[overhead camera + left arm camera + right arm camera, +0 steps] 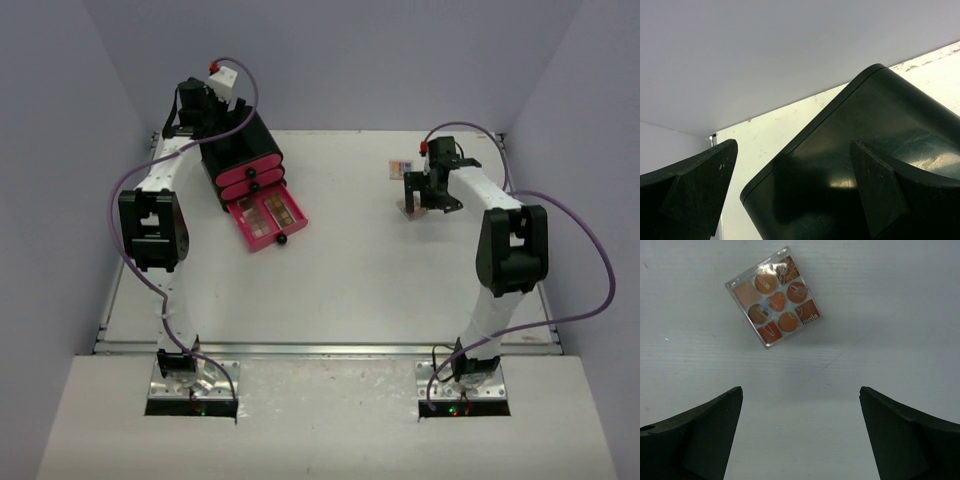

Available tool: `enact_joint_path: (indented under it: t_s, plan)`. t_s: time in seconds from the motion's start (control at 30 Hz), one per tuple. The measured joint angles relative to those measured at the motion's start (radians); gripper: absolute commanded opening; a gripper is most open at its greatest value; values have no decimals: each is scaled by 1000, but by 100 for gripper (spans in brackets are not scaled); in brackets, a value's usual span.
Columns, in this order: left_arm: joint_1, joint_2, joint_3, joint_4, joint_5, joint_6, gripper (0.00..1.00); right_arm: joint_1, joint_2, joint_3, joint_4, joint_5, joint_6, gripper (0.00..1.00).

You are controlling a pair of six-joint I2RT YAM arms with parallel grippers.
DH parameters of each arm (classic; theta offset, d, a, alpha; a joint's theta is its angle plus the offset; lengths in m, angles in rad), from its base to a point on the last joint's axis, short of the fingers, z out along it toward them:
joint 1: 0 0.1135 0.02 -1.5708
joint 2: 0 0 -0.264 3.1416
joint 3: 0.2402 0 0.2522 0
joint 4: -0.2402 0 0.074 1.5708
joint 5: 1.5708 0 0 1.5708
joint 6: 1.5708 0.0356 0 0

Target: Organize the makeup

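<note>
**A:** Where's the left gripper (pixel 794 147)?
**B:** Its fingers are spread apart and hold nothing. They hang over the glossy black plastic chest (pixel 850 165), one above the lid and one past its edge.
**A:** Any makeup near it?
**B:** Flat tan-swatch palettes (pixel 278 208) lie in the pulled-out pink drawer (pixel 238 222), below that gripper on the arm-base side.
**A:** And the right gripper (pixel 799 390)?
**B:** Its jaws are wide and empty. The square clear-cased palette of orange and brown swatches (pixel 773 296) lies askew on the white table (pixel 900 315), just ahead of the fingertips and slightly to their left.
</note>
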Motion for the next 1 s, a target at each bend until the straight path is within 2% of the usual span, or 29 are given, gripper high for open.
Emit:
enact_joint_path:
  t_s: [0.33, 0.73, 0.77, 0.87, 0.93, 1.0]
  plan:
    - [0, 0, 0, -1, -1, 0, 96, -19, 148, 76, 63, -67, -283, 99]
    - [0, -2, 0, -6, -8, 4, 96, -59, 258, 123, 119, -237, -373, 98]
    - [0, -3, 0, -6, -8, 4, 96, -59, 263, 128, 124, -245, -375, 95]
    - [0, -4, 0, -10, -10, 5, 96, -59, 269, 135, 134, -257, -380, 78]
    - [0, -5, 0, -12, -12, 5, 96, -59, 269, 135, 139, -262, -382, 57]
    - [0, -5, 0, -14, -14, 7, 96, -59, 269, 134, 141, -267, -382, 42]
